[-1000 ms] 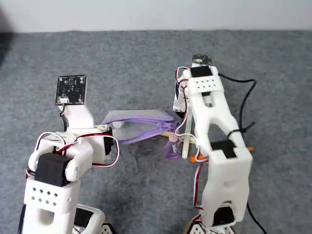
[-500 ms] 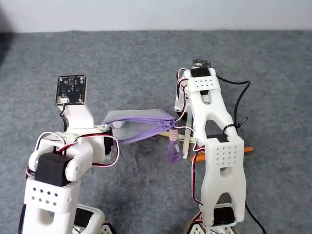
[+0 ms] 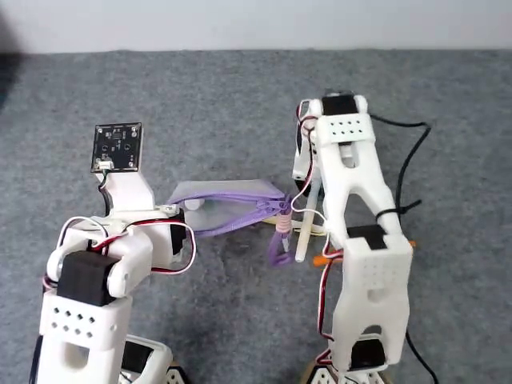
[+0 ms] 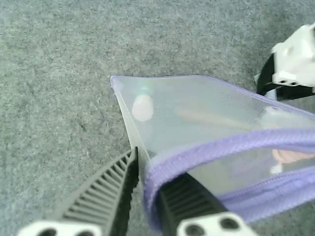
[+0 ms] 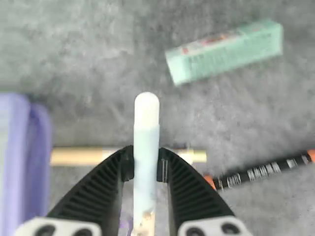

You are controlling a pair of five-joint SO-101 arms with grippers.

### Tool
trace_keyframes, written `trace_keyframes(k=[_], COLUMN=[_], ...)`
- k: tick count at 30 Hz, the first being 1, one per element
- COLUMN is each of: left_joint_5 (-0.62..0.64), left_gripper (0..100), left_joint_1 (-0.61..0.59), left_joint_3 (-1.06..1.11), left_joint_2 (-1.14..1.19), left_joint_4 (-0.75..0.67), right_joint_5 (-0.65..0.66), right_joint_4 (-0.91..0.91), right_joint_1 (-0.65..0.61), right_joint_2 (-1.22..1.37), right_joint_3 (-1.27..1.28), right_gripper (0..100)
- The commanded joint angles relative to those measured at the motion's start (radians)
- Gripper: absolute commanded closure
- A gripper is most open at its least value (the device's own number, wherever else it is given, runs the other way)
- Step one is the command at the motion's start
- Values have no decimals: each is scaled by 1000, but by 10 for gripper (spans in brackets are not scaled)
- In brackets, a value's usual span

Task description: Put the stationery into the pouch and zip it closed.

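The pouch (image 3: 232, 204) is held up off the grey mat (image 3: 200, 104) between the two arms. It is clear-walled with a purple zip. The left gripper (image 4: 145, 172) has its jaws pinched narrow on the pouch's near edge, right by the zip. The two purple zip bands stand apart, so the mouth is open, facing the other arm. Through the wall I can see things already inside: a pale rounded shape, a long tan stick, and something orange near the far end. I can't tell what any of them are.

The right gripper (image 5: 146, 160) is clamped on a white pen (image 5: 146, 137), gripping it along the barrel with the rounded end sticking out past the fingertips. From above, the pen (image 3: 304, 236) sits just beside the pouch's open end, outside it.

The rest of the stationery lies on the mat under that arm. A tan pencil (image 5: 83, 156) crosses beneath the pen, and a black pencil (image 5: 256, 173) with an orange end lies near it. A green eraser (image 5: 224, 51) sits further off, apart from both.
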Motion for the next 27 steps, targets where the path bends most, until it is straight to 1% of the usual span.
trace_keyframes(k=[1, 12, 16, 22, 27], left_joint_5=[12, 12, 12, 12, 12], left_gripper=[988, 988, 988, 988, 988], left_joint_1=[3, 3, 3, 3, 3], left_joint_3=[-35, -36, -36, -36, -31], left_joint_2=[2, 2, 3, 2, 2], left_joint_4=[6, 6, 2, 2, 2], right_joint_5=[9, 5, 3, 5, 9], right_joint_4=[47, 44, -10, -194, -452], right_joint_1=[-16, -113, -154, -189, -271], right_joint_2=[-180, -769, -995, -1366, -1662], right_joint_3=[-8, 316, 434, 681, 936], right_gripper=[991, 991, 991, 991, 991])
